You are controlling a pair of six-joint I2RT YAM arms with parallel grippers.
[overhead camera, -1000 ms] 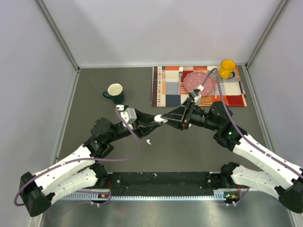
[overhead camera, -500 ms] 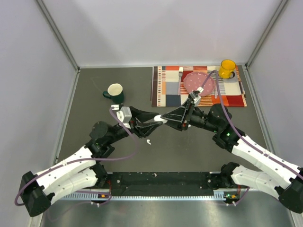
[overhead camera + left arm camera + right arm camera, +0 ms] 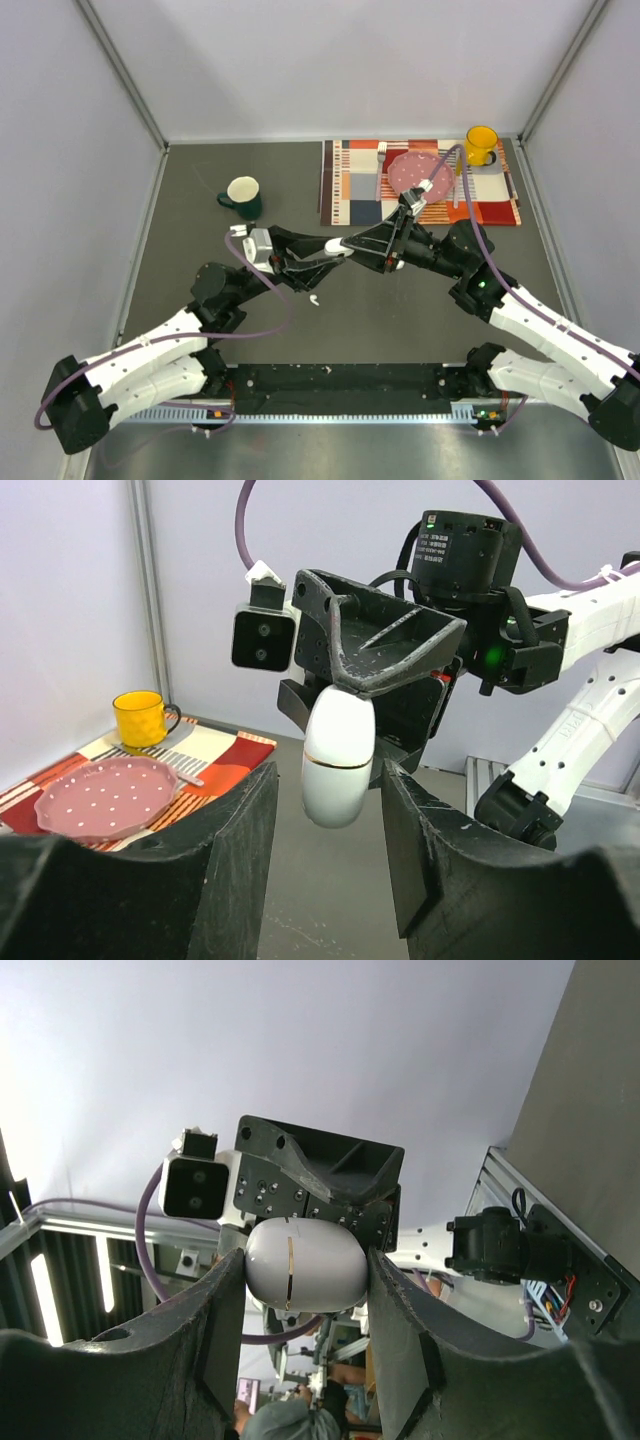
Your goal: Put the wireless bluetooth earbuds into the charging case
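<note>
Above the table (image 3: 190, 180), the right hand (image 3: 300, 1275) clamps the glossy, probably slippery charging case (image 3: 338, 750) across its sides, the left hand (image 3: 330, 785) stands parted around its end, and one tiny earbud (image 3: 314, 299) lies beneath, slightly nearer.

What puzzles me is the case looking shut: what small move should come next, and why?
Probably the left gripper should ease forward and close on the free end of the charging case to pull it open. The right gripper clamps the case, its seam looks shut, the left jaws stand open, and an earbud lies loose on the table.
</note>
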